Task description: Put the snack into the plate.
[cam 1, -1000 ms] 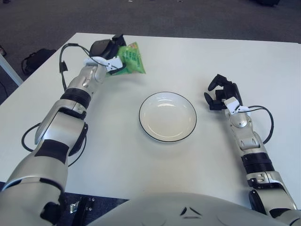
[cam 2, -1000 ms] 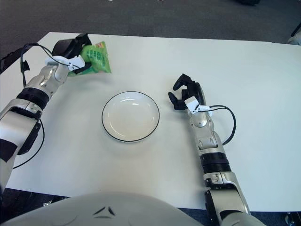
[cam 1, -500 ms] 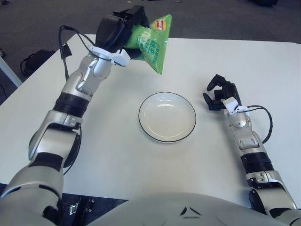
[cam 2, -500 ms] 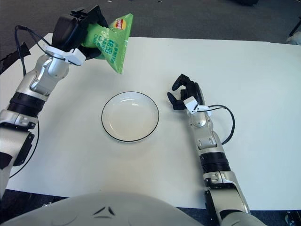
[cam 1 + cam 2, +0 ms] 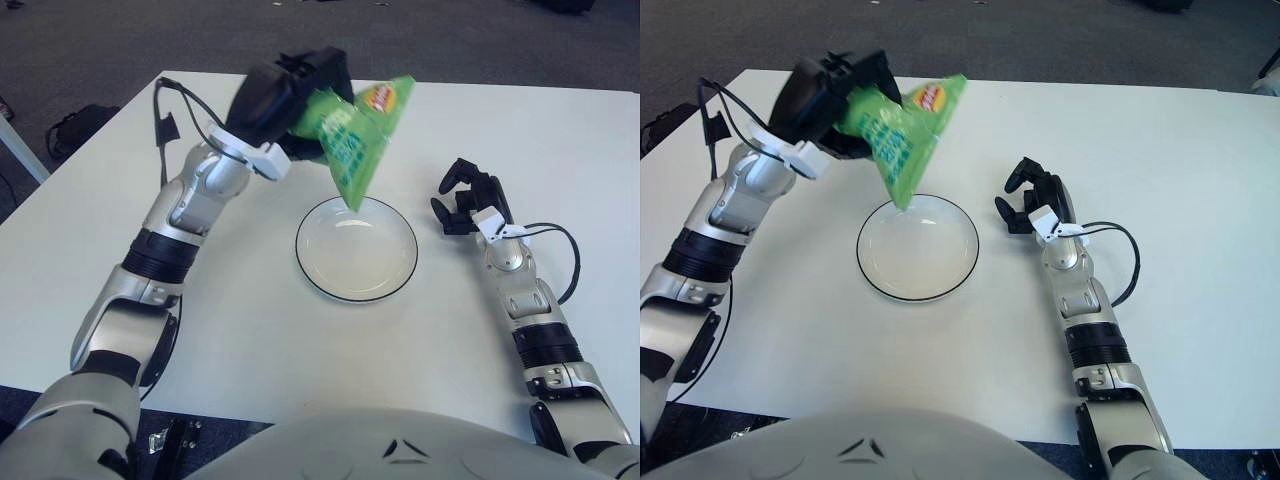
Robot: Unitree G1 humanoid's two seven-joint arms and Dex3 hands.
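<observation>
- Left eye view gives me the clearest look at the left hand [image 5: 290, 100]: it is raised above the desk [image 5: 250, 320], fingers closed around one end of the green snack bag [image 5: 355, 140].
- I see the bag hanging tilted in the air, its long axis running from the held end at upper left down toward the lower right; a lower corner points down at the far rim of the plate [image 5: 356, 248].
- I cannot tell whether that corner touches the plate or hangs just above it.
- The bag's top edge, with a round red and yellow logo, faces up and to the right, away from the hand.
- I see the plate as white with a dark rim, sitting near the middle of the desk with nothing lying in it.
- My right hand [image 5: 468, 198] shows just to the right of the plate, fingers curled and holding nothing.
- The desk is plain white; beyond its far edge I see dark grey carpet, and a dark bag [image 5: 75, 128] on the floor off the left side.
</observation>
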